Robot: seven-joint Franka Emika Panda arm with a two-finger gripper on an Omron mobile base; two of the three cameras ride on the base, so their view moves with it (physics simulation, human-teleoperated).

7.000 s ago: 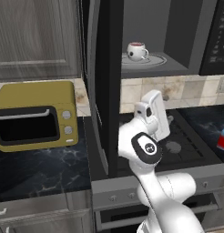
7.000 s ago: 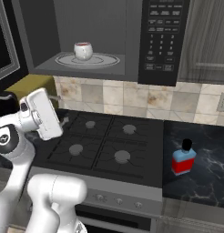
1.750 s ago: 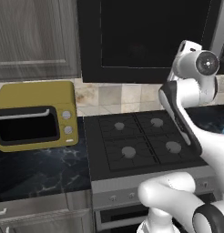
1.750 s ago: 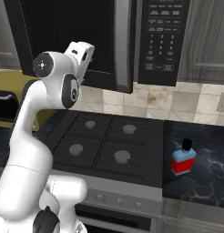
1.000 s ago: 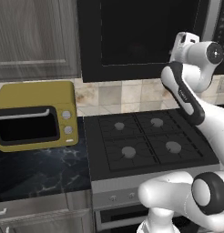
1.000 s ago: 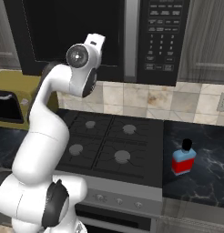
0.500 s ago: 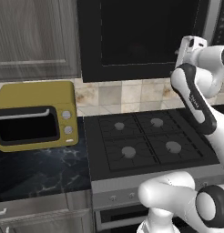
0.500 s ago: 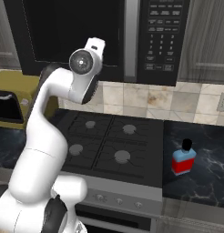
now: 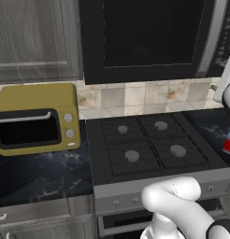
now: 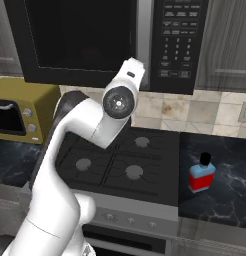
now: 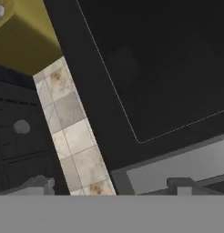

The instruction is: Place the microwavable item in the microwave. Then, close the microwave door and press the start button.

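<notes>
Since half a second ago the arm has swung further right, its wrist now raised before the microwave (image 10: 115,42) near the strip between door and keypad. The microwave door (image 9: 145,39) is shut flush, so the mug inside is hidden. The gripper's (image 11: 111,184) fingertips (image 11: 38,185) stand well apart, holding nothing. Four burners lie on the stove (image 9: 147,144), open room above them. One yellow oven (image 9: 37,116) sits left; one bottle (image 10: 201,173) right.

Black four-burner stove (image 9: 147,144) set in dark marble counter (image 9: 37,172). Beige tile backsplash (image 9: 135,95) behind. Yellow oven (image 9: 35,116) on counter left of stove, grey wood cabinet (image 9: 37,39) above it. Red-blue bottle (image 10: 201,173) right of stove.
</notes>
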